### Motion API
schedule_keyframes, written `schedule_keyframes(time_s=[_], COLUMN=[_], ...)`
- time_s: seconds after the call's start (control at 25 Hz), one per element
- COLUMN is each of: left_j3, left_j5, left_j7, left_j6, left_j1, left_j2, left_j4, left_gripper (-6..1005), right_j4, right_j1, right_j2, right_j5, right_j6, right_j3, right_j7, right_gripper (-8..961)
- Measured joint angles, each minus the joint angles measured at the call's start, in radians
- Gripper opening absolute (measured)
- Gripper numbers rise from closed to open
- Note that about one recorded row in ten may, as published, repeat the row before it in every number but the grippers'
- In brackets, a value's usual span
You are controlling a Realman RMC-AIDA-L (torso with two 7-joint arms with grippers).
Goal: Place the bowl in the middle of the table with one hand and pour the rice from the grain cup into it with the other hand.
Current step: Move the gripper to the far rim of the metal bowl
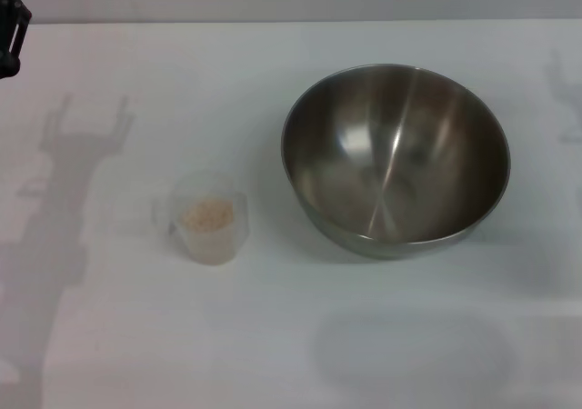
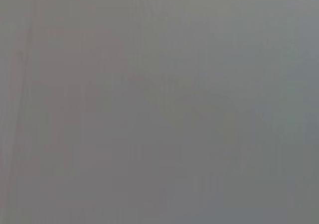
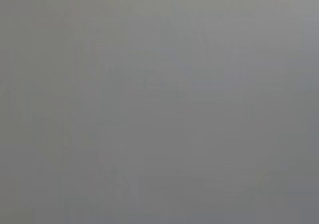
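Observation:
On the white table [image 1: 109,336] the shiny steel bowl [image 1: 396,159] stands upright, right of the middle, with nothing inside. Left of it, well apart, sits the small clear grain cup [image 1: 209,216], its handle pointing left, with a low heap of pale rice [image 1: 208,214] in it. A black part of my left arm [image 1: 11,27] shows at the far left edge, high above and far from the cup. My right gripper is out of view. Both wrist views show only a plain grey surface.
The arms' shadows fall on the tabletop at the left and at the far right edge. The table's far edge [image 1: 291,21] meets a grey wall.

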Motion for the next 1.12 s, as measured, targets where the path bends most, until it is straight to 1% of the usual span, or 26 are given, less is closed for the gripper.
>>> schedule_keyframes(time_s=[0.12, 0.36, 0.56, 0.72, 0.88, 1.0, 1.12], left_j3=[0.003, 0.004, 0.028, 0.031, 0.034, 0.036, 0.038], left_j5=[0.000, 0.000, 0.000, 0.000, 0.000, -0.003, -0.005], left_j7=[-0.001, -0.006, -0.009, -0.010, -0.010, -0.010, -0.010], left_j6=[0.000, -0.010, -0.013, -0.014, -0.014, -0.015, -0.022], left_j1=[-0.001, 0.002, 0.016, 0.021, 0.023, 0.023, 0.025], left_j2=[0.001, 0.000, -0.002, -0.002, -0.002, -0.003, -0.003], left_j4=[0.000, 0.003, 0.000, -0.001, -0.001, -0.002, -0.002], left_gripper=[809, 809, 808, 808, 808, 809, 809], right_j4=[-0.002, -0.003, -0.001, 0.004, -0.003, -0.041, -0.134], right_j1=[0.000, 0.000, 0.004, 0.014, 0.022, 0.022, 0.012], right_j2=[0.003, 0.004, 0.000, -0.003, -0.005, -0.003, -0.004], right_j5=[-0.002, -0.002, -0.003, -0.003, -0.010, -0.032, -0.044], right_j6=[0.000, 0.000, 0.000, 0.000, 0.014, 0.074, 0.217], right_j3=[-0.009, -0.011, -0.011, -0.010, -0.011, -0.012, -0.009], right_j7=[-0.033, -0.034, -0.037, -0.044, -0.131, -0.188, -0.194], right_gripper=[716, 715, 714, 713, 712, 711, 711])
